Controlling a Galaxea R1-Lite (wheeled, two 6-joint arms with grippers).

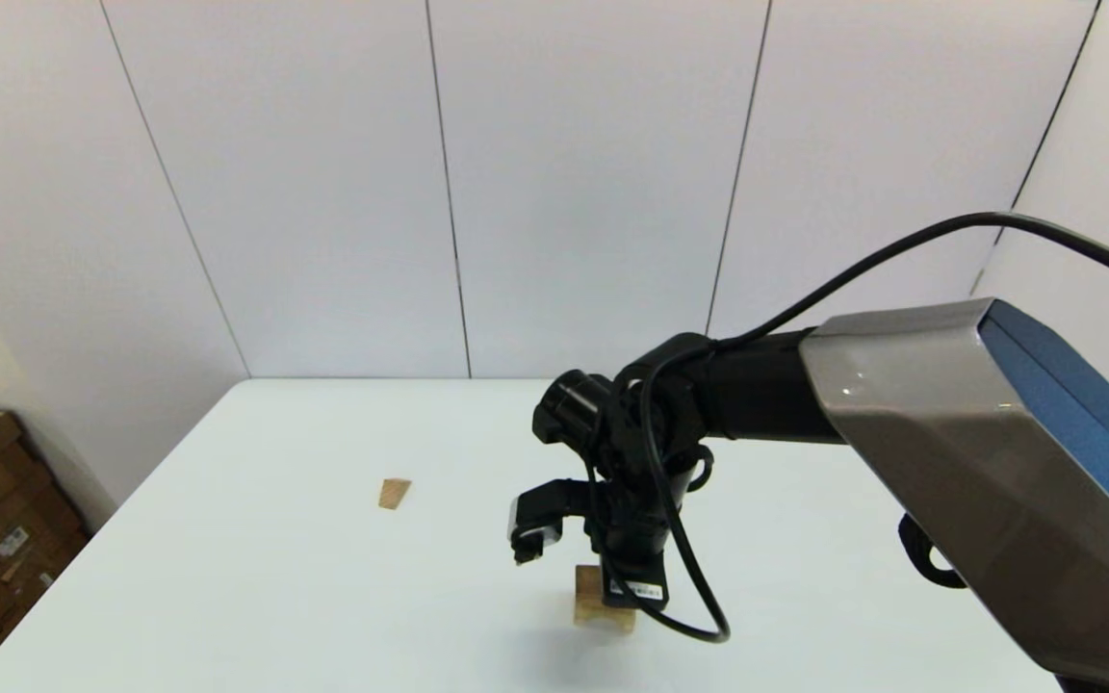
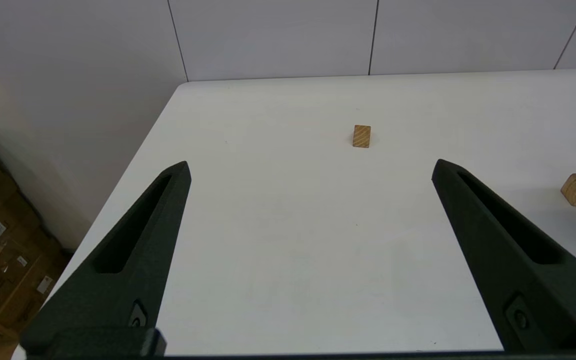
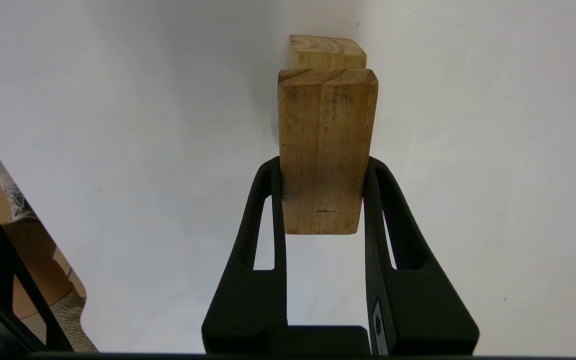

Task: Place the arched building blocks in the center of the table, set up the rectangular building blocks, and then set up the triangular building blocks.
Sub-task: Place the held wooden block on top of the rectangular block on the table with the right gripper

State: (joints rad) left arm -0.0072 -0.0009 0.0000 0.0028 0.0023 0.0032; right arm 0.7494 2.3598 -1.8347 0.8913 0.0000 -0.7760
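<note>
Right claw (image 3: 322,170) pinching one rectangular block (image 3: 325,150) lying flat, set upon one arched block (image 1: 603,616) near the middle of the white worktop (image 1: 323,597), toward its near edge. One small triangular block (image 1: 394,493) lying alone, well apart toward the left. Left claw (image 2: 310,170) spread wide, hovering over bare worktop, holding nothing

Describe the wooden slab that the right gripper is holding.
The rectangular slab is tan wood with visible grain and slightly scuffed, plain faces. The right gripper clamps its two broad sides. It lies flat directly over the arched block, which sits on the white table; whether they touch is unclear.
</note>
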